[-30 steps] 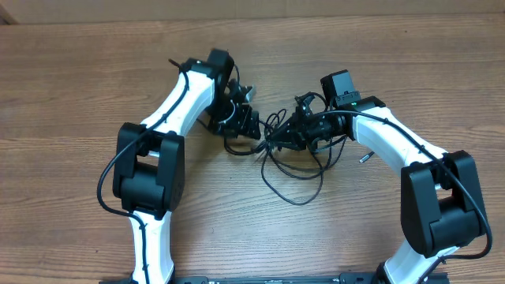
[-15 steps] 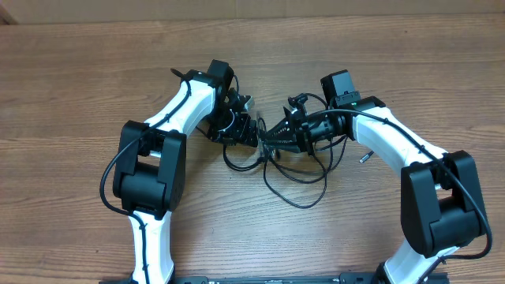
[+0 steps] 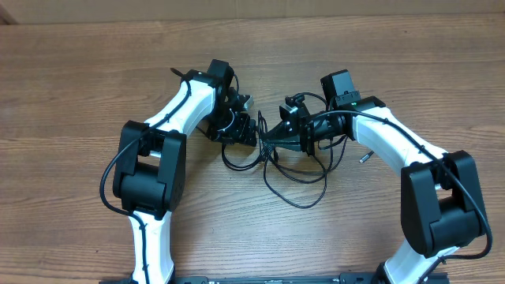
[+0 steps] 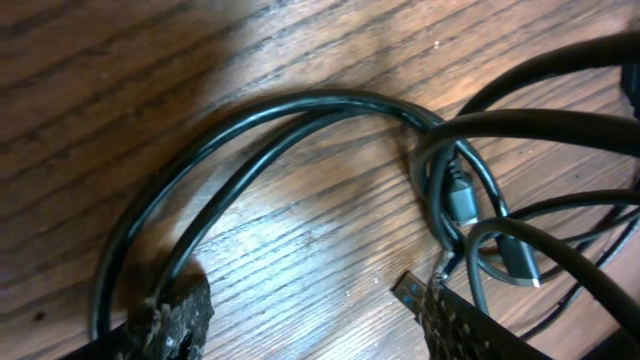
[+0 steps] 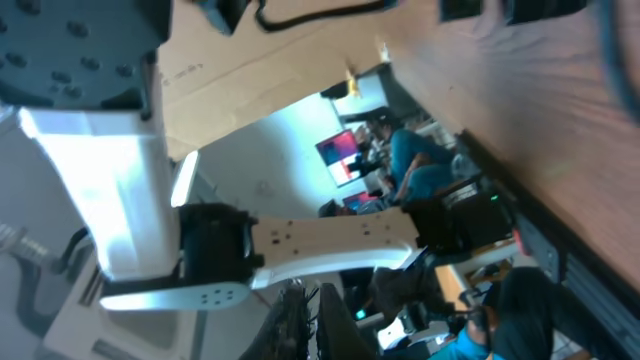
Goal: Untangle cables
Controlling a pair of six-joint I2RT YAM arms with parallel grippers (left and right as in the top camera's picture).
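Note:
The cables [image 3: 288, 170] lie as a black tangle between the two arms, with loops trailing toward the front. In the left wrist view two strands [image 4: 250, 140] arc across the wood toward a knot with small plugs [image 4: 462, 200]. My left gripper [image 4: 315, 320] is open low over the table, a strand beside its left finger and a blue-tongued USB plug [image 4: 410, 292] at its right finger. In the overhead view the left gripper [image 3: 246, 130] sits at the tangle's left edge. My right gripper [image 3: 267, 138] is shut on a cable strand, and strands fan out from its tip. Its fingers [image 5: 305, 320] press together.
The wooden table [image 3: 79, 79] stretches around the arms. A small silver-tipped plug [image 3: 364, 157] lies by the right forearm. The right wrist camera looks sideways across the room past the left arm's white link [image 5: 110, 150].
The right gripper has turned and risen, pulling strands up. The left gripper moved slightly down, closer to the table, staying open.

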